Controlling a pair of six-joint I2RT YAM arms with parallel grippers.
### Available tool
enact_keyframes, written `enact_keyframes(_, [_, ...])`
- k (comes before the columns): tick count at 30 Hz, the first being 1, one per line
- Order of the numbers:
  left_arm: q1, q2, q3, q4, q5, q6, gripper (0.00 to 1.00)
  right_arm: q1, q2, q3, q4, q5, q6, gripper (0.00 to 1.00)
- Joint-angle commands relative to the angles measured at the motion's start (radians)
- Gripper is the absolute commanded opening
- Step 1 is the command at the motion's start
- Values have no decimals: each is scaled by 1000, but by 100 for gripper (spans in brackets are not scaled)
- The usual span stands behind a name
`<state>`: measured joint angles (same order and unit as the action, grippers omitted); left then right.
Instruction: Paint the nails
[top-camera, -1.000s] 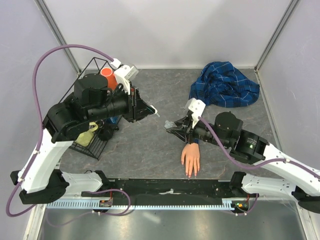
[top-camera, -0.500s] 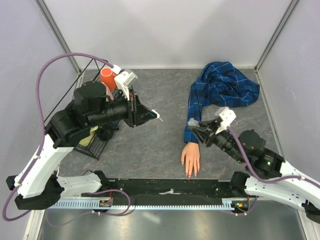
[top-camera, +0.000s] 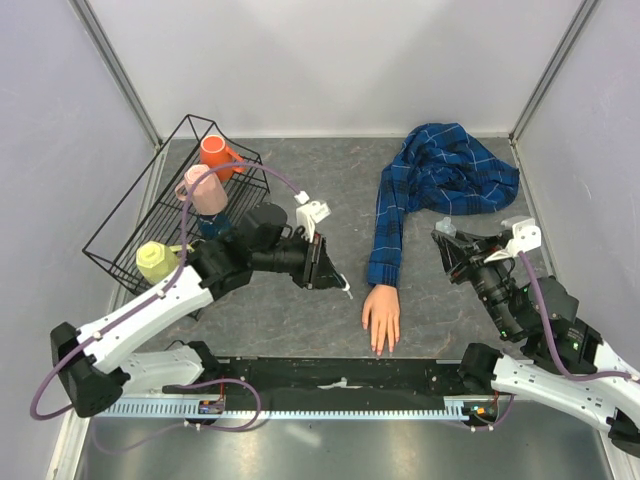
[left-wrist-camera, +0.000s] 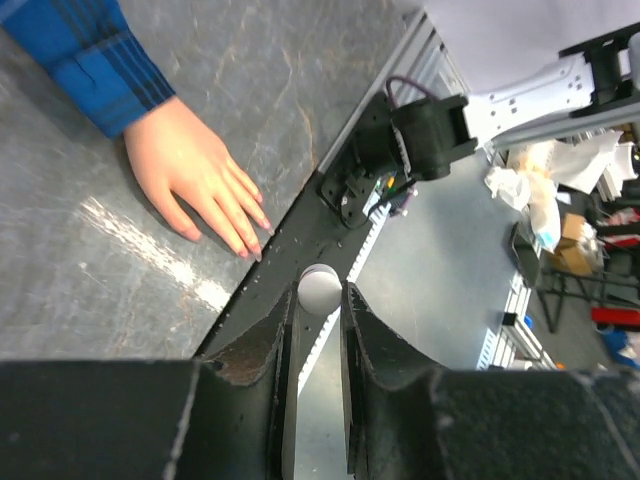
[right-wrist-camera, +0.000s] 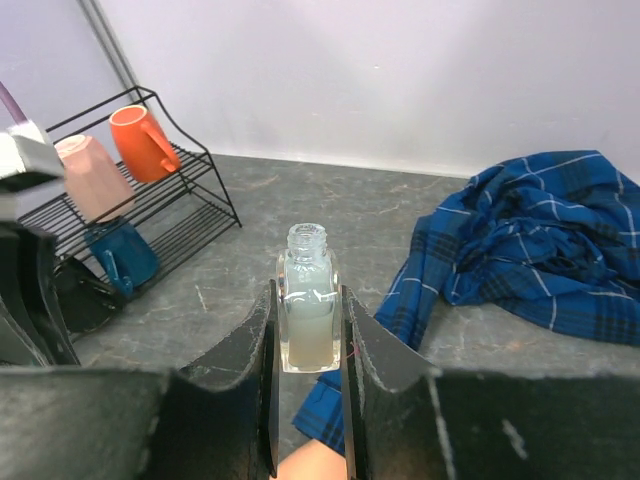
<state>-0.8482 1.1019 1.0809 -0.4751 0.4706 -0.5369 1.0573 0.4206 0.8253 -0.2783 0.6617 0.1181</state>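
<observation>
Between the pads of the left gripper (left-wrist-camera: 318, 298): 1 round white cap (left-wrist-camera: 320, 287), pinched from both sides. Top view shows a thin pale tip poking out past this gripper toward the table (top-camera: 300, 180), presumably the brush. It hangs just left of the mannequin hand (left-wrist-camera: 185, 165), apart from it.

Right gripper (right-wrist-camera: 307, 293): closed on a small clear bottle (right-wrist-camera: 308, 320), upright, neck open, no cap on, pale liquid partway up. It is held off to the right of the blue plaid sleeve (left-wrist-camera: 95, 55), well apart from the hand.

Task's thing: the nails (left-wrist-camera: 252, 232) sit at the tips of the mannequin hand, which lies palm down, flat on the table, fingers pointing at the near edge rail.

Progress, as a judgement:
- Done: bottle opened; cap and bottle split between the 2 arms.
- Left: brush to nail. No contact now, so painting reads as either not begun or between strokes.

Hard to make out:
- Nails too small in every view; cannot tell painted from bare.
- Bristles hidden behind the cap in the left wrist view; whether they carry polish cannot be told.
- Bottle barely readable from the top view.
- Right wrist view cuts the mannequin hand to a sliver at its bottom edge.
</observation>
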Motion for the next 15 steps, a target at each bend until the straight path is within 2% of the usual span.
enact_keyframes(1, [5, 18, -78, 233, 106, -63, 2, 1, 10, 55, 1, 67, -29, 0])
enact_keyframes(7, [3, 107, -185, 378, 161, -84, 2, 1, 20, 52, 4, 67, -37, 0])
enact_keyframes(15, [3, 191, -265, 469, 197, -97, 2, 1, 35, 44, 2, 76, -51, 0])
